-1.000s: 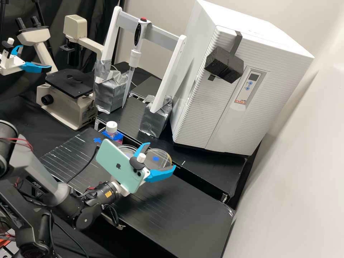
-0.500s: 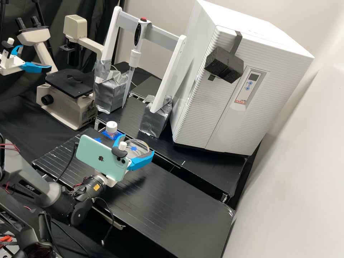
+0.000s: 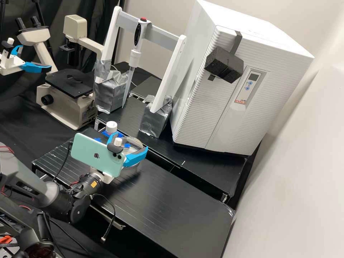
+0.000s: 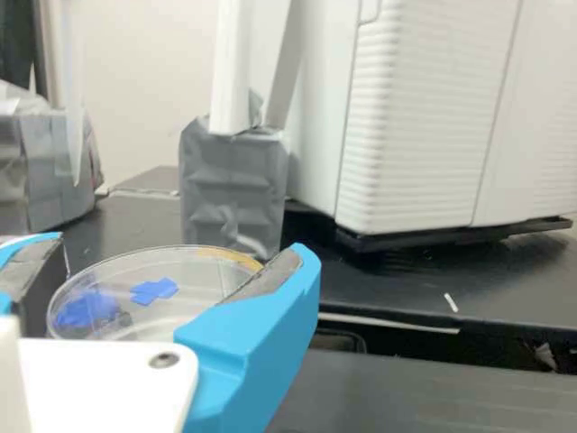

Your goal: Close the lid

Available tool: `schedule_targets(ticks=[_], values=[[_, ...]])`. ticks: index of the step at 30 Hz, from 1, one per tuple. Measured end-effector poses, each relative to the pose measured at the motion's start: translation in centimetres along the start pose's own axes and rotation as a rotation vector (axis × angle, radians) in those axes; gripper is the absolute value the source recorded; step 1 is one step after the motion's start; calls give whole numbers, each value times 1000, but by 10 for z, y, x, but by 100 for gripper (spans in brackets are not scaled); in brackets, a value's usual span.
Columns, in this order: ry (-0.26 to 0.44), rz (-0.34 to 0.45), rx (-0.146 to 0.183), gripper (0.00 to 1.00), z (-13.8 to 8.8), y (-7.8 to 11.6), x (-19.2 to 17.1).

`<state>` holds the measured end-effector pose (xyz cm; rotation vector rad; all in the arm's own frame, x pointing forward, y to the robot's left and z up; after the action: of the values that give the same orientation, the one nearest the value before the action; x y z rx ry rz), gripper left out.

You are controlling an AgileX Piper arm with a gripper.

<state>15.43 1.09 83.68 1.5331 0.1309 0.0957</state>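
Round, clear lid (image 4: 203, 275) bears blue tape (image 4: 154, 290). Pincer (image 3: 130, 141) grasps it left of the high view's centre, farther left than before.

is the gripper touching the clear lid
Touching: the wrist view shows the clear lid caught between the two fingers of the gripper, its rim against their dark pads.
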Motion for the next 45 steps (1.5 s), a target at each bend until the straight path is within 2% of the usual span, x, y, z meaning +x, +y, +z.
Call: schedule_targets(ticks=[3,10,15,20,26,36,45], values=[[-3,-29,1,0,2,-3,1],[-22,-67,-26,0,9,-9,5],[-15,-45,-20,0,14,-10,9],[-48,-20,-2,0,19,-8,9],[-85,8,-9,0,25,-2,5],[-20,-30,-30,0,12,-2,1],[6,-44,-28,0,6,-3,0]])
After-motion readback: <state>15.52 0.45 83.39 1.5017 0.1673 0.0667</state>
